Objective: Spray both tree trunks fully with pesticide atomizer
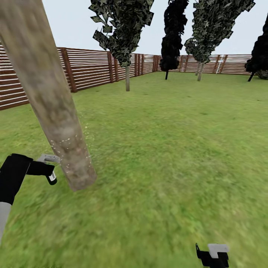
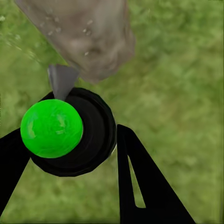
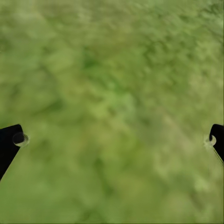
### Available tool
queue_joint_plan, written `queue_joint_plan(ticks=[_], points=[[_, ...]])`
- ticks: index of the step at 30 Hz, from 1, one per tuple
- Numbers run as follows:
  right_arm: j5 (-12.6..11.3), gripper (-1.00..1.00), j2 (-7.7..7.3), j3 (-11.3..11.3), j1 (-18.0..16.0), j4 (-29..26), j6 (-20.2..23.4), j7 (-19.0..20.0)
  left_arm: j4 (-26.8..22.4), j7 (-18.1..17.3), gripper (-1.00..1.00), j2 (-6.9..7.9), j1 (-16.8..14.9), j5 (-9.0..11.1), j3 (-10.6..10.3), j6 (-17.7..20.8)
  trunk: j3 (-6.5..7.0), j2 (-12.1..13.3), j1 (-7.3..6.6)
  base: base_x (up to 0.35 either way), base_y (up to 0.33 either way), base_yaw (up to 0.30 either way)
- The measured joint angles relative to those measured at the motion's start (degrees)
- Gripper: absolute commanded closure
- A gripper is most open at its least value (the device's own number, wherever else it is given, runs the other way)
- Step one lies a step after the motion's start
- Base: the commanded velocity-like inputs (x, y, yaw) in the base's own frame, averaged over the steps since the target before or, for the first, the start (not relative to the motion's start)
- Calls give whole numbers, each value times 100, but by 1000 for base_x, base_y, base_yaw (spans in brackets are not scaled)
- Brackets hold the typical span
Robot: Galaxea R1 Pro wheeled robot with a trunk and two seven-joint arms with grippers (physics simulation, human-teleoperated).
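Surface: green lawn [image 1: 167,156], grassed throughout.
Standing on it: tree trunk [image 1: 56,111] at 9 o'clock; further trees toward 12 o'clock.
Boundary: slatted wooden fence [image 1: 89,70].

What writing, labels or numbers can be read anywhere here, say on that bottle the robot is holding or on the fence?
There are none to read.
The pesticide atomizer, held in the left gripper, shows a plain green ball and a black body, with a white label too small to read.
The tree trunk carries only whitish specks.
The fence is bare slats.
The right gripper is unmarked.
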Motion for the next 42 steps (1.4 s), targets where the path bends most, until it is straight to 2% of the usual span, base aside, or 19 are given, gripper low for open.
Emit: queue_joint_plan(ticks=[11, 17, 30, 32, 34, 35, 36, 38, 40, 42], points=[[0, -100, 0, -1, 1, -1, -1, 1, 12, 17, 100, -3, 1, -5, 7, -1, 0, 0, 0, 182, -237, 47], [0, -100, 0, -1, 1, -1, -1, 0, -2, 22, 100, 12, 0, -12, 14, -2, 0, 0, 2, 22, -269, 13], [-4, -100, 0, -3, 0, 0, 0, 0, 42, 47, 100, 10, 7, -97, 14, 42, 0, 0, 0, 72, -262, 239], [-8, -100, 0, -8, 1, 0, -1, 0, 63, 244, 100, 13, 15, -106, 17, 38, 0, 0, -1, 211, -218, 42], [-8, -100, 0, -9, 1, -5, -1, 1, 175, 690, 100, 18, 34, -135, 47, 25, 0, 0, 0, 214, -216, 9], [-4, -100, 0, -9, 1, -5, -1, 1, 375, 886, 100, 2, 42, -129, 140, 20, -1, 0, 0, 181, -227, 1], [-2, -100, -5, -10, 1, -7, -1, 1, 454, 951, 100, -39, 43, -71, 174, 28, 0, 0, 0, 69, -256, 0], [0, -100, -5, -9, 1, -2, -1, 0, 469, 1019, 100, -43, 42, -104, 242, 21, 0, 0, 1, -22, -266, 0], [-2, -100, -4, -9, 1, -2, -1, 0, 480, 1218, 100, -25, 52, -132, 486, 10, 0, 0, 3, -158, -227, 0], [-9, -100, -2, -11, 1, 0, -1, 1, 480, 1383, 100, -25, 310, -93, 665, -7, -1, -1, 2, -55, -51, 60]])
